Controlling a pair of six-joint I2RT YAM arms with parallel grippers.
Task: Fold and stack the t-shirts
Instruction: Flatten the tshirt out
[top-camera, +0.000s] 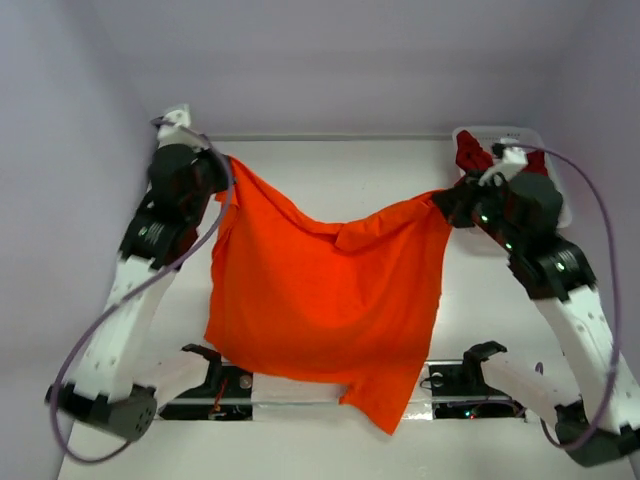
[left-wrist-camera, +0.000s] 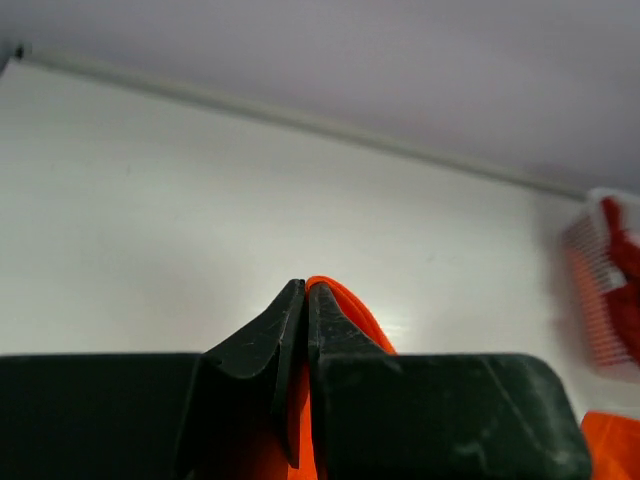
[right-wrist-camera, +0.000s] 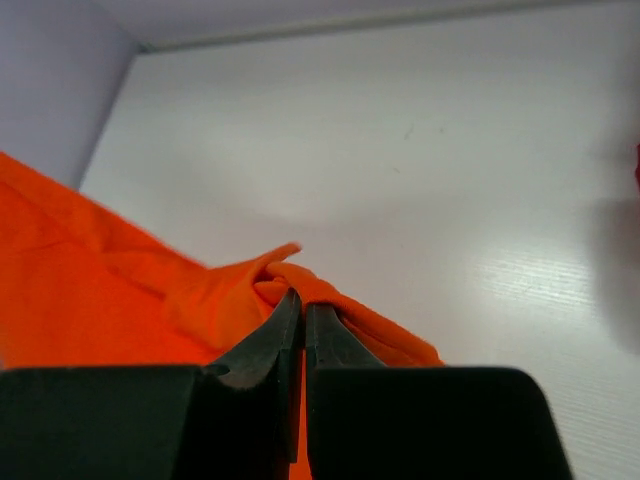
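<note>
An orange t-shirt (top-camera: 320, 300) hangs spread in the air between my two arms, its lower hem drooping past the table's near edge. My left gripper (top-camera: 222, 166) is shut on its upper left corner, where orange cloth (left-wrist-camera: 345, 305) pokes out over the closed fingertips. My right gripper (top-camera: 445, 203) is shut on the upper right corner, with a bunched fold of the shirt (right-wrist-camera: 250, 290) draped over its tips. A dark red t-shirt (top-camera: 470, 152) lies crumpled in the white basket (top-camera: 548, 165) at the back right.
The white basket (left-wrist-camera: 595, 290) with red cloth stands against the back wall on the right. Grey walls close the table on the left, back and right. Both arm bases (top-camera: 330, 385) sit at the near edge on either side of the hanging shirt.
</note>
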